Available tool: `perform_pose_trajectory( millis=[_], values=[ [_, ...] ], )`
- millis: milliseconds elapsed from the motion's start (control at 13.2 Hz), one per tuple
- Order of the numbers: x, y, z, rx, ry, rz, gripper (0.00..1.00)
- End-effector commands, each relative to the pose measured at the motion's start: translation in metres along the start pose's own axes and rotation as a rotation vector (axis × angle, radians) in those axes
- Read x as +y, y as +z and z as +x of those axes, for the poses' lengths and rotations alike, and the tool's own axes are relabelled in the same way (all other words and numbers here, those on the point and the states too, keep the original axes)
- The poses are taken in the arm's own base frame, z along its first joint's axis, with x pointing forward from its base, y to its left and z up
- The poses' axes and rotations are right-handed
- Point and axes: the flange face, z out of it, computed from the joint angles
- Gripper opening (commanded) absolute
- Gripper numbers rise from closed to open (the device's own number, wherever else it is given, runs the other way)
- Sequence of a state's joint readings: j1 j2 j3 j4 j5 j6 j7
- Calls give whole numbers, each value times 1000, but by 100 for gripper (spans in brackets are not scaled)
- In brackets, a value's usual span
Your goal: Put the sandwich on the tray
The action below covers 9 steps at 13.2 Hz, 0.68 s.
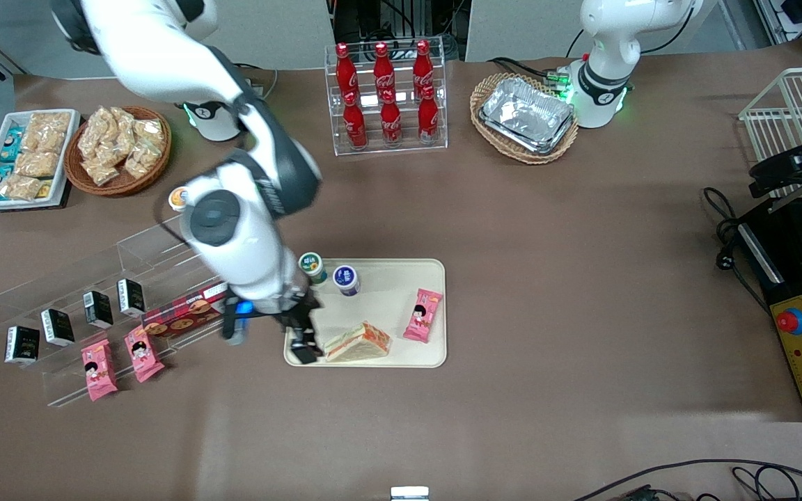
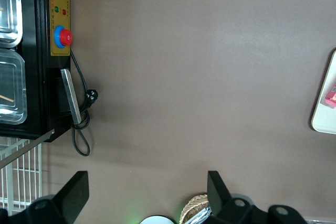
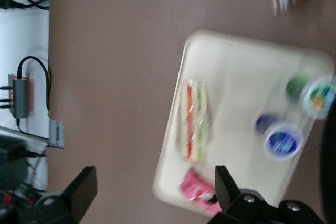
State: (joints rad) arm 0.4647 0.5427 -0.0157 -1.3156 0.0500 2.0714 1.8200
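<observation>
Cream tray [image 1: 436, 355], orange-green layered sandwich [image 1: 359, 342], black pincer [image 1: 305, 348].

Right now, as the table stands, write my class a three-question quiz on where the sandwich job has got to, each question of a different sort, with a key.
1. True or false: the sandwich lies on the tray.
2. Which of these also lies on the tray, beside the sandwich? A: a pink snack packet. B: a cola bottle. C: a foil container.
3. Fill the gap: the hand hovers over the tray's edge, next to the sandwich, with its fingers ____ and nothing between them.

Key: 1 true; 2 A; 3 open.
</observation>
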Motion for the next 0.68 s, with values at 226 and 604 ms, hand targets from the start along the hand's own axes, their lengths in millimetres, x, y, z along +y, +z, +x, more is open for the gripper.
perform_pose_trajectory(
  millis=[226, 604],
  values=[
    [19, -73, 126, -70, -514, -178, 100],
    [40, -143, 218, -102, -920, -189, 100]
  ],
)
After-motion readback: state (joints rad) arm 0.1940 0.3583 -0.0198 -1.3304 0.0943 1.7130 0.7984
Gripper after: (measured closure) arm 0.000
